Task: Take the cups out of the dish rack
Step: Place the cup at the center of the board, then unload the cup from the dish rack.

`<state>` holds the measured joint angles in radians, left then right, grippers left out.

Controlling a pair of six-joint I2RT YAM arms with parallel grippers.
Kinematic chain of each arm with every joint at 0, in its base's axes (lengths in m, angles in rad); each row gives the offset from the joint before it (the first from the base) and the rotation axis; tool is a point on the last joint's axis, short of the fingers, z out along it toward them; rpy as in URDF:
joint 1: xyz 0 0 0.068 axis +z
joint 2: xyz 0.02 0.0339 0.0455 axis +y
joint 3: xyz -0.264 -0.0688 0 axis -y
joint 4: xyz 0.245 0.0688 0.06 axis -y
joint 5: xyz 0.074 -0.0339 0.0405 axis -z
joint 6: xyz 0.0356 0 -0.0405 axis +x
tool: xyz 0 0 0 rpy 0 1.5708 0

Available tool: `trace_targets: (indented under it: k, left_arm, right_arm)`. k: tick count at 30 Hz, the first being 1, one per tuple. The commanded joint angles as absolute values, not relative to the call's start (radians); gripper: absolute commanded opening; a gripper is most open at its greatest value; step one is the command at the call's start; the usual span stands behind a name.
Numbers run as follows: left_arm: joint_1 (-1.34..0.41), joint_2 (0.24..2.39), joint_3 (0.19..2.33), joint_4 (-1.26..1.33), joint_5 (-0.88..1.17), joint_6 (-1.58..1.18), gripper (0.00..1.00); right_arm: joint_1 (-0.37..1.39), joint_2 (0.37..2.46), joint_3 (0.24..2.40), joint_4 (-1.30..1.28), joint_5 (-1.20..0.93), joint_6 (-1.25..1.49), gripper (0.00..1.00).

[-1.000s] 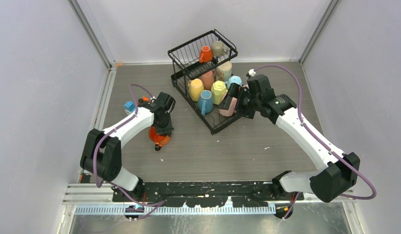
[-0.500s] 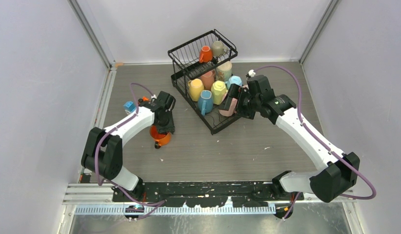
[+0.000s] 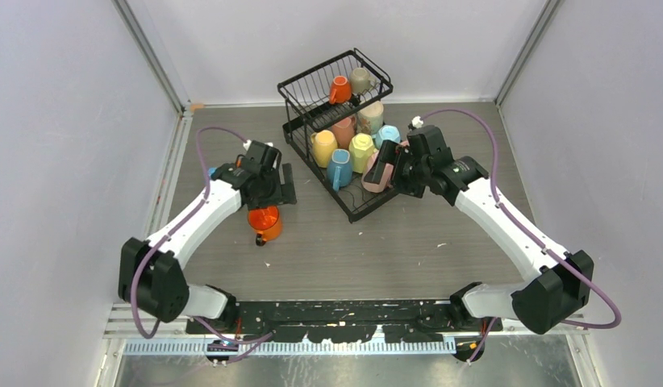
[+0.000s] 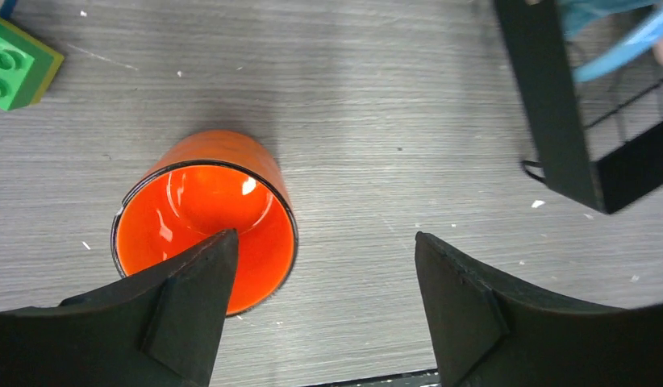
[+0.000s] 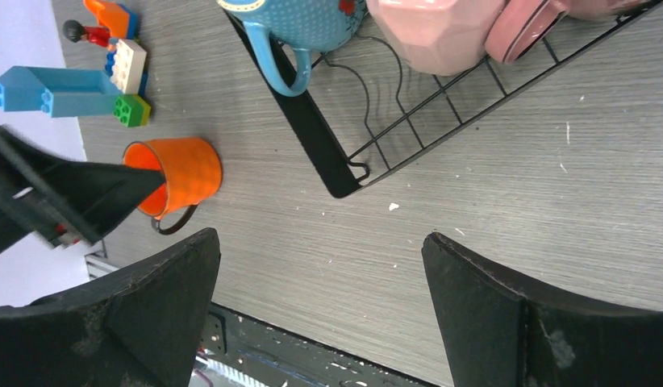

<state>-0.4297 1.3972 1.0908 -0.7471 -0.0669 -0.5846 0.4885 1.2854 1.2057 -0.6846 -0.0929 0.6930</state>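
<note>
An orange cup (image 3: 264,222) stands upright on the table, left of the dish rack (image 3: 356,205). My left gripper (image 3: 273,195) hovers just above it, open; in the left wrist view one finger (image 4: 191,298) overlaps the rim of the orange cup (image 4: 203,222) without gripping it. Several cups remain in the dish rack: orange (image 3: 339,89) and beige (image 3: 360,79) in the upper basket, yellow (image 3: 323,147), blue (image 3: 339,168) and pink (image 3: 373,177) below. My right gripper (image 3: 386,171) is open beside the pink cup (image 5: 437,32), nothing between its fingers.
Coloured toy blocks (image 5: 62,89) lie at the table's left edge, one green block (image 4: 14,72) close to the orange cup. The rack's black corner frame (image 4: 554,105) stands right of my left gripper. Grey walls close in the table on three sides.
My left gripper has opened, let go of the orange cup and lifted back off it; the cup now stands on the table. The right gripper stayed about where it was.
</note>
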Motion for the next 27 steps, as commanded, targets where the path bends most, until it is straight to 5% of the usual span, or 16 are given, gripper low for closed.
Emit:
trace_targets:
  k: [1, 8, 27]
  left_arm:
    - [-0.423, 1.309, 1.136, -0.760, -0.023, -0.563, 0.86]
    - [-0.423, 1.220, 1.154, -0.773, 0.057, -0.554, 0.99]
    - [-0.423, 1.035, 1.216, -0.833, 0.197, -0.511, 1.00]
  right_arm:
    - [0.494, 1.313, 1.229, -0.702, -0.020, 0.669, 1.00]
    - [0.522, 1.367, 1.283, -0.730, 0.096, 0.663, 1.00]
    - [0.715, 1.690, 1.493, -0.602, 0.313, 0.762, 0.88]
